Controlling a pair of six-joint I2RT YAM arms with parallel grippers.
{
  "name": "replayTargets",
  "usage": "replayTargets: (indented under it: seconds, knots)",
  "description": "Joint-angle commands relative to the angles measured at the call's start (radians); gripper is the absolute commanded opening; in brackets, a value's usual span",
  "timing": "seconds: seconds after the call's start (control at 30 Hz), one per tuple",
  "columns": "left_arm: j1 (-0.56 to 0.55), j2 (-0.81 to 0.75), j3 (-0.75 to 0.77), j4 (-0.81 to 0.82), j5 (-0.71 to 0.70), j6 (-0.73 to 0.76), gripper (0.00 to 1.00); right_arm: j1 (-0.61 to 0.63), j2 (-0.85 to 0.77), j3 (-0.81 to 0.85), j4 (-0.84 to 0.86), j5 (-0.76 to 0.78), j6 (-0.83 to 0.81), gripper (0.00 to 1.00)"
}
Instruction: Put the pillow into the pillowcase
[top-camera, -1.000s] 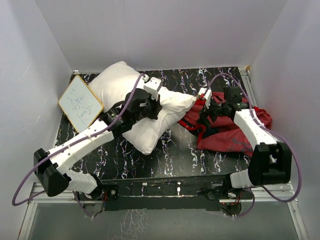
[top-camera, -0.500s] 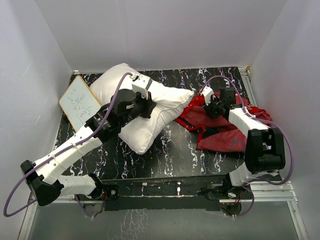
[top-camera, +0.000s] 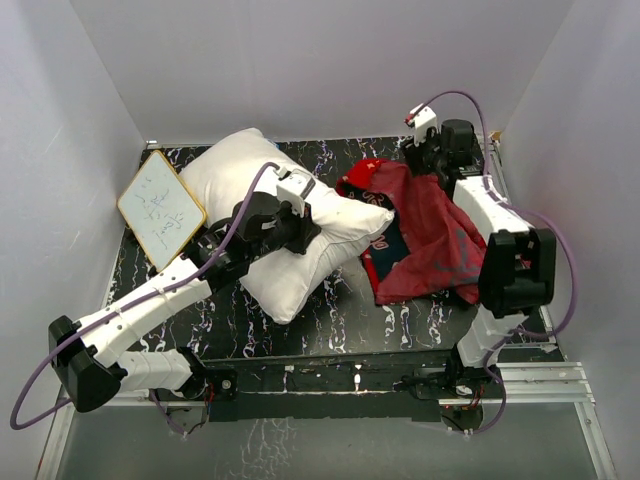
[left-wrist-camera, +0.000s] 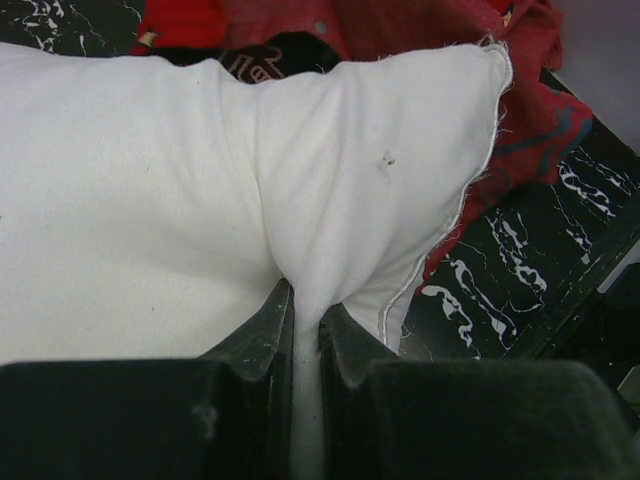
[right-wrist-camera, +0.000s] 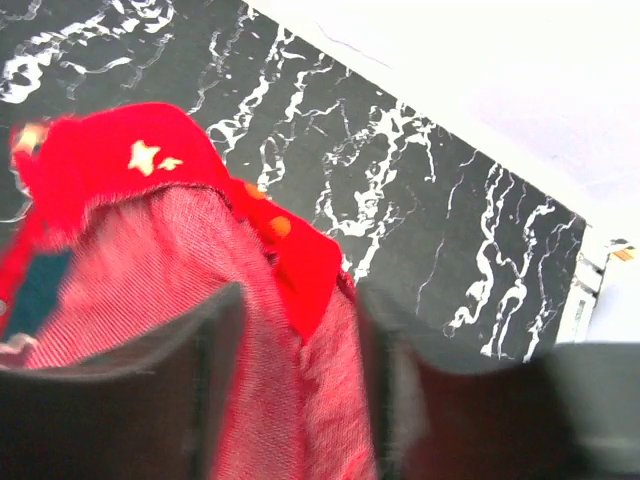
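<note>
Pillow (top-camera: 225, 175) is pointing rightward at the pillowcase (top-camera: 430, 230), the left tool (left-wrist-camera: 305, 300) pinching the white fabric and the right tool (right-wrist-camera: 300, 310) open above the red cloth by the worktop's (top-camera: 340, 310) far edge.

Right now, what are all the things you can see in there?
pillow: one, white, left half of the table
pillowcase: one, red, right half, next to the pillow's corner
writing board: one, white with a wooden frame, left edge, beside the pillow
table: one, black with white veins, under everything
left gripper: one, black, pinching a fold of the pillow
right gripper: one, black, open above the pillowcase near the far right corner
</note>
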Motion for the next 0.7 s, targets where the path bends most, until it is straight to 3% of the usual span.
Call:
replayTargets:
  seconds: [0.0,0.13,0.3,0.4,0.47,0.67]
  knots:
    - [0.004,-0.037,-0.009,0.081,0.004,0.002,0.0,0.001,0.112,0.099,0.038,0.049,0.05,0.62]
    - [0.005,-0.027,-0.015,0.076,-0.01,0.013,0.0,-0.012,0.014,0.073,0.01,-0.071,0.083,0.74]
    - [0.005,-0.032,-0.036,0.085,-0.061,0.012,0.0,-0.022,-0.137,-0.021,-0.116,-0.505,0.047,0.75]
    - [0.006,-0.041,-0.02,0.096,-0.089,0.023,0.0,-0.02,-0.118,-0.042,-0.144,-0.621,0.101,0.73]
    - [0.007,-0.052,0.006,0.108,-0.099,0.039,0.0,-0.011,-0.062,-0.03,-0.17,-0.639,0.115,0.7]
    - [0.008,-0.082,0.066,0.177,-0.125,0.096,0.0,0.029,0.16,0.114,-0.285,-0.54,0.103,0.45]
